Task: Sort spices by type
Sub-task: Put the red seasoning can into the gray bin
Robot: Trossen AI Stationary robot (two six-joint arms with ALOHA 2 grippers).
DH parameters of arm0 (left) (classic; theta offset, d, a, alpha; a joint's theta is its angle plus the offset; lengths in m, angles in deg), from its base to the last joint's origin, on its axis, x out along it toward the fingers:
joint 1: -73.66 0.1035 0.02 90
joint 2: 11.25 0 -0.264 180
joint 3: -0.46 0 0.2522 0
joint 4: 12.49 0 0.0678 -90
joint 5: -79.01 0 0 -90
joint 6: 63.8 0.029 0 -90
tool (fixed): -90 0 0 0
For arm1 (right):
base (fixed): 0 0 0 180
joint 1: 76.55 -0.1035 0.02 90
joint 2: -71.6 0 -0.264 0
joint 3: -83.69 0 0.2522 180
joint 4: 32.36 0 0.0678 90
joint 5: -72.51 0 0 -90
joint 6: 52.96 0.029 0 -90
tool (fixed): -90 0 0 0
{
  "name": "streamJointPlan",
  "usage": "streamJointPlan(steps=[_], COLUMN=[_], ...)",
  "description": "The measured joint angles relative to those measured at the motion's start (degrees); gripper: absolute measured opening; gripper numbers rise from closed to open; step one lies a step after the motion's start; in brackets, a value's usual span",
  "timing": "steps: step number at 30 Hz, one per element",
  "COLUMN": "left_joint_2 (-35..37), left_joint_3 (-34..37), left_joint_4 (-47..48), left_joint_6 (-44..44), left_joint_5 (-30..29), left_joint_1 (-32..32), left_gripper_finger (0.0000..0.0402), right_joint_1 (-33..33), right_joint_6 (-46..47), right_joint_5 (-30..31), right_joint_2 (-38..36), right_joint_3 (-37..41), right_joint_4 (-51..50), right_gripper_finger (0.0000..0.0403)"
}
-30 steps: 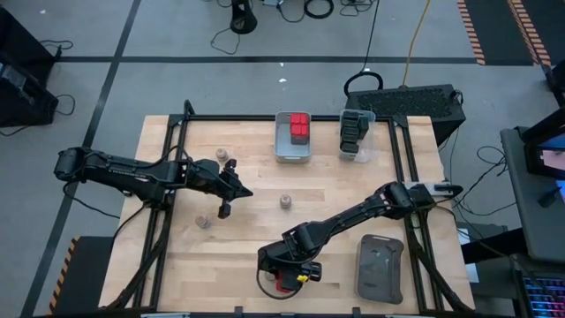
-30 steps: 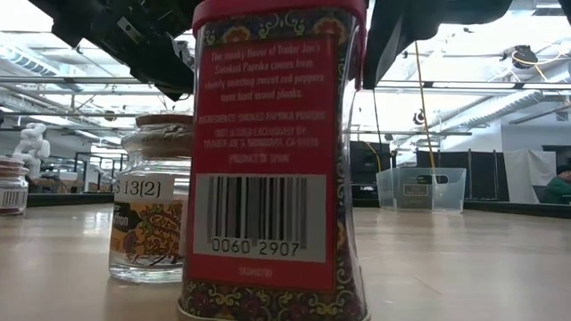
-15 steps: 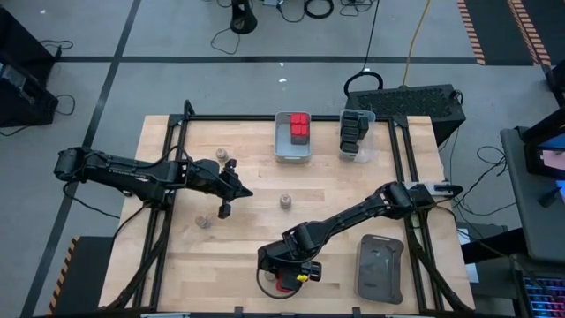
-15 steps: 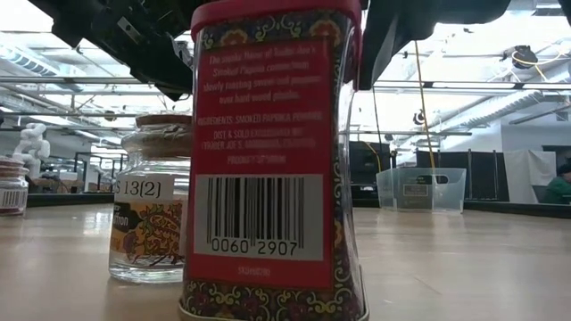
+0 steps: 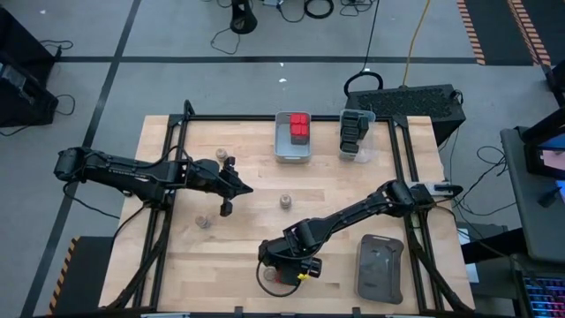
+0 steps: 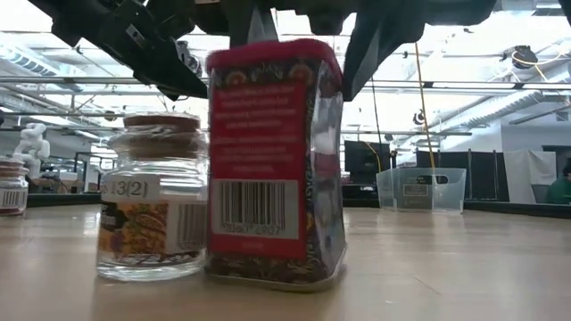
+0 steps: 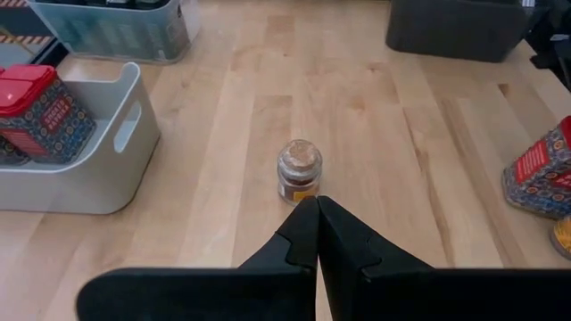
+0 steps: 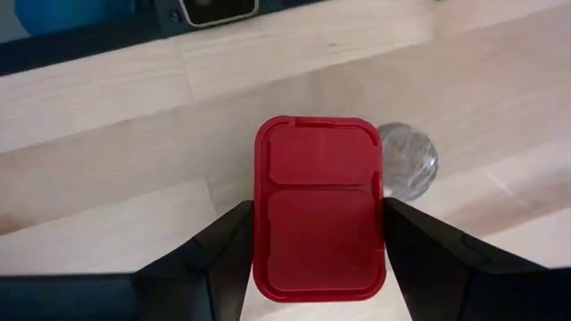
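My right gripper (image 5: 284, 267) is near the table's near edge, shut on a red-capped blocky spice tin (image 6: 272, 160). A round glass jar with a tan-brown top (image 6: 152, 201) stands on its base right beside the tin. My left gripper (image 5: 225, 210) is shut and holds nothing, left of the table's middle. Its wrist view shows another tan-topped jar (image 7: 299, 169) standing just beyond its fingertips (image 7: 317, 209). Two more such jars stand at the table's left (image 5: 222, 156) (image 5: 231, 165) (image 5: 203, 221). My right gripper comes from above, pointing down, and pinches the tin just under its red cap (image 8: 319, 209), with one finger (image 8: 223, 254) on each broad side. The tin sits slightly tilted in the hold. Whether its base (image 6: 272, 276) touches the table, I cannot tell.
At the far edge a grey bin (image 5: 293, 155) holds red-capped tins, and a clear bin (image 5: 356, 134) beside it holds dark containers. A flat dark grey tray (image 5: 380, 268) lies at the near right. Bare wood lies between the two arms.
My right gripper has carried the red-capped tin toward the table's far edge, away from the low camera. The tin now stands close beside the tan-topped jar and leans slightly, where it was upright before.
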Motion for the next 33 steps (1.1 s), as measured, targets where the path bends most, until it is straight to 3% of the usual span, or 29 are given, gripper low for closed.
streamJointPlan(steps=[9, 19, 33], left_joint_2=[0.00, 0.00, 0.01], left_joint_3=[0.00, 0.00, 0.00], left_joint_4=[0.26, 0.34, 1.97], left_joint_6=[0.00, 0.00, 0.00], left_joint_5=[-0.15, -1.53, -2.13], left_joint_1=[0.00, 0.15, 0.16], left_gripper_finger=[0.0009, 0.0009, 0.0009], right_joint_1=[0.37, 5.90, 23.04], right_joint_6=[4.76, 7.84, 10.87], right_joint_5=[1.71, 8.73, 8.92], right_joint_2=[-1.75, -6.62, -15.03], right_joint_3=[0.00, 0.00, 0.00], right_joint_4=[-7.85, -14.06, -19.55], right_gripper_finger=[0.0216, 0.0216, 0.0216])
